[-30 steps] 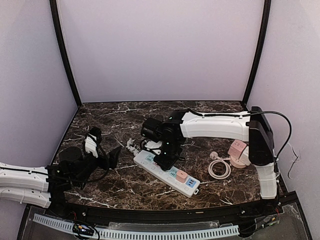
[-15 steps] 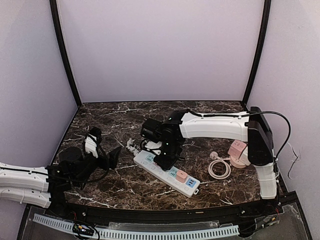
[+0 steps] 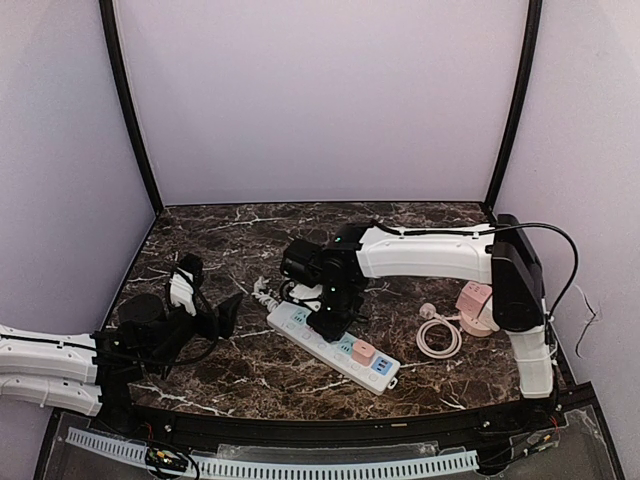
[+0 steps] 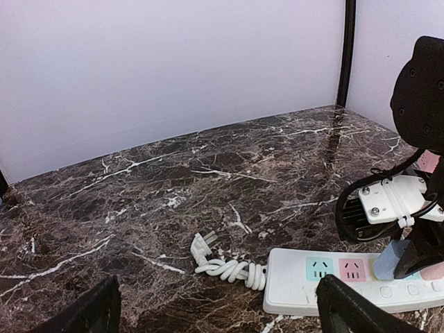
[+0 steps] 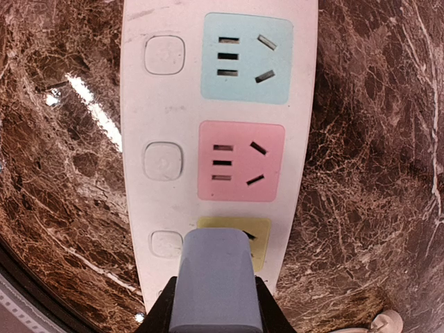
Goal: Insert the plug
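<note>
Pinching grey-blue boxy plastic plug (image 5: pixel 215 277) between right gripper (image 5: pixel 216 309) jaws, yellow socket (image 5: pixel 262 241) of white plastic power strip (image 5: pixel 163 104) just ahead. Seems light, stiff, slick; hold flat sides. Left gripper (image 4: pixel 222 311) jaws spread, empty.

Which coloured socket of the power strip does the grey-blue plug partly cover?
The yellow socket: the plug hides part of it, while the pink socket and the light blue socket beyond it lie fully uncovered.
</note>
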You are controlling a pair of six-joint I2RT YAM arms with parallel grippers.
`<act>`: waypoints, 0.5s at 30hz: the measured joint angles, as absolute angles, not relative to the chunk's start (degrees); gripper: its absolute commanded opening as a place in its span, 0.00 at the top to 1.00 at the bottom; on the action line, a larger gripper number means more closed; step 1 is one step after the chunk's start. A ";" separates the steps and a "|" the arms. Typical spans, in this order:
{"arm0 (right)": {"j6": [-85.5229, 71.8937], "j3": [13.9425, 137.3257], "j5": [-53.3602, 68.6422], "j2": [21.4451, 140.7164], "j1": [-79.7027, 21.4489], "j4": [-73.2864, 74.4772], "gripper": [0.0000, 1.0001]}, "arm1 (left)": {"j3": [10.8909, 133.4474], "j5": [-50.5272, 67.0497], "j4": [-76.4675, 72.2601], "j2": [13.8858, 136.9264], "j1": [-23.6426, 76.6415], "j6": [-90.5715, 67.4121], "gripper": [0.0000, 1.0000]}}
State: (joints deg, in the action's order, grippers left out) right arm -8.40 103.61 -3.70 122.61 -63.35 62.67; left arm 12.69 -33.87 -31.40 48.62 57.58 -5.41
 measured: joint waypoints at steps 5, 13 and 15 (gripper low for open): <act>-8.40 103.72 -3.70 122.69 -63.35 62.81 1.00 | 12.67 -33.87 -31.40 48.47 57.58 -5.41 0.01; -8.40 103.72 -3.68 122.74 -63.35 62.81 1.00 | 12.58 -33.89 -31.38 48.29 57.58 -5.41 0.01; -8.40 103.72 -3.66 122.76 -63.35 62.81 1.00 | 12.58 -33.89 -31.40 48.29 57.58 -5.41 0.01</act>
State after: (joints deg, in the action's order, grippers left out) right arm -8.40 103.72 -3.66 122.76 -63.35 62.81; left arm 12.58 -33.89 -31.40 48.29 57.58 -5.41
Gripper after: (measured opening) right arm 0.264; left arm 0.987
